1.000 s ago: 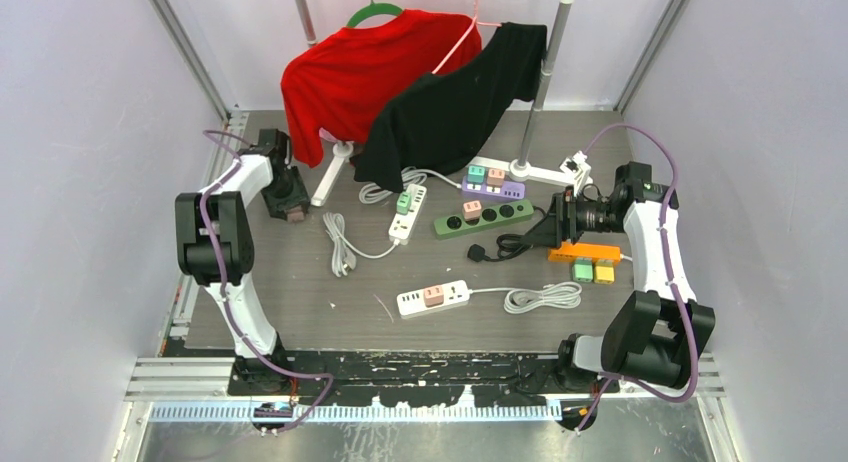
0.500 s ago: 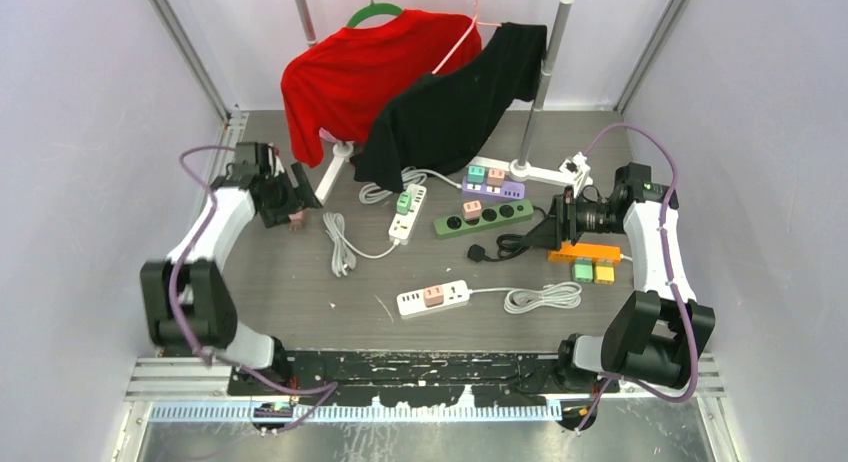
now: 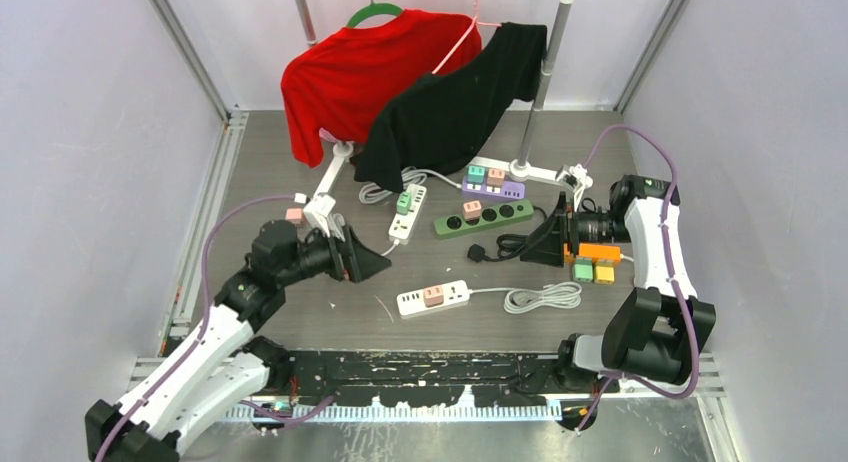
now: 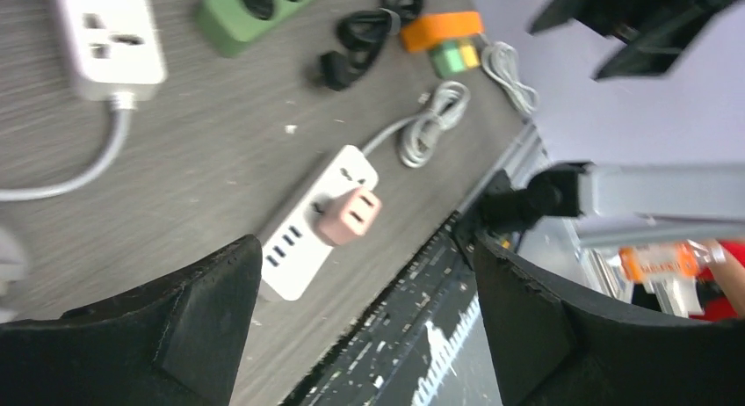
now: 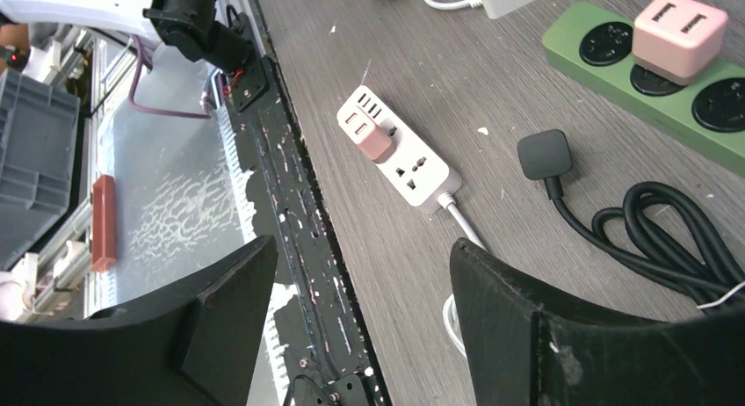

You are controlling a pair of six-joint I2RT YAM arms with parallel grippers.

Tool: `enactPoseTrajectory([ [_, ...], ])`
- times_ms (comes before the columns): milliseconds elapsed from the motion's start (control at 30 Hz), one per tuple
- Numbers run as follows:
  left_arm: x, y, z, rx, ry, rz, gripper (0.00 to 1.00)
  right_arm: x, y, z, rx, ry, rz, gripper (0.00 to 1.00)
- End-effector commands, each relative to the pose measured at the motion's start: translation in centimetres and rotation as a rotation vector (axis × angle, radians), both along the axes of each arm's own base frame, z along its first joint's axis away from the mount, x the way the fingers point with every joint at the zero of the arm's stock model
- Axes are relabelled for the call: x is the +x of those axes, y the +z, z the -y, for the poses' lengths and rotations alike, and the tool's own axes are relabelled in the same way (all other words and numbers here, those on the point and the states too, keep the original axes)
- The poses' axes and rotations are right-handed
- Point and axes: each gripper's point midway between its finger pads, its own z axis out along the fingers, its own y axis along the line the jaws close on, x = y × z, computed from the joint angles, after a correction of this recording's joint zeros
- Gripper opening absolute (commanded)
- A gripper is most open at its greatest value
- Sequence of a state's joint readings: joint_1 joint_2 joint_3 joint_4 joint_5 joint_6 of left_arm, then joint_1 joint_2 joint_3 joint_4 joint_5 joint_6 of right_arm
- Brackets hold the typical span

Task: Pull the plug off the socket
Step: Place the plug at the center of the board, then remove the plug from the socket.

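Plug (image 4: 350,214), pink, sat pushed into the white strip (image 3: 433,298) at six o'clock on the worktop (image 3: 300,312), so that pull looked yet to be made. Left jaws stood wide apart and empty, aimed towards it. Right jaws, at three o'clock, gaped too, holding nothing. A loose plug (image 3: 293,215) lay at ten o'clock, apparently already freed. Another plug sat in the green strip (image 3: 483,217).

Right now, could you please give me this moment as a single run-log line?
left claw open, empty | right claw open, empty | pink plug seated in near white strip | pull not yet done
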State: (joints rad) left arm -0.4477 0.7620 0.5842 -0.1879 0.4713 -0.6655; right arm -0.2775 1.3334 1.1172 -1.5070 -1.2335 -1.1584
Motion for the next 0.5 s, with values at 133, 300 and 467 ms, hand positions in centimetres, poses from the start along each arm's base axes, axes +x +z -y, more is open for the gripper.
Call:
enactPoseTrajectory([
  [133, -3.0, 4.3, 2.3, -0.216, -0.044, 0.202, 0.90, -0.8, 1.7, -0.5, 0.022, 0.043, 0.123, 0.77],
  [300, -2.9, 2.6, 2.4, -0.201, -0.038, 0.178, 0.90, -0.8, 1.7, -0.6, 0.023, 0.046, 0.132, 0.77],
  [467, -2.9, 0.9, 3.2, -0.121, -0.102, 0.196, 0.88, -0.9, 1.4, -0.6, 0.027, 0.053, 0.140, 0.77],
])
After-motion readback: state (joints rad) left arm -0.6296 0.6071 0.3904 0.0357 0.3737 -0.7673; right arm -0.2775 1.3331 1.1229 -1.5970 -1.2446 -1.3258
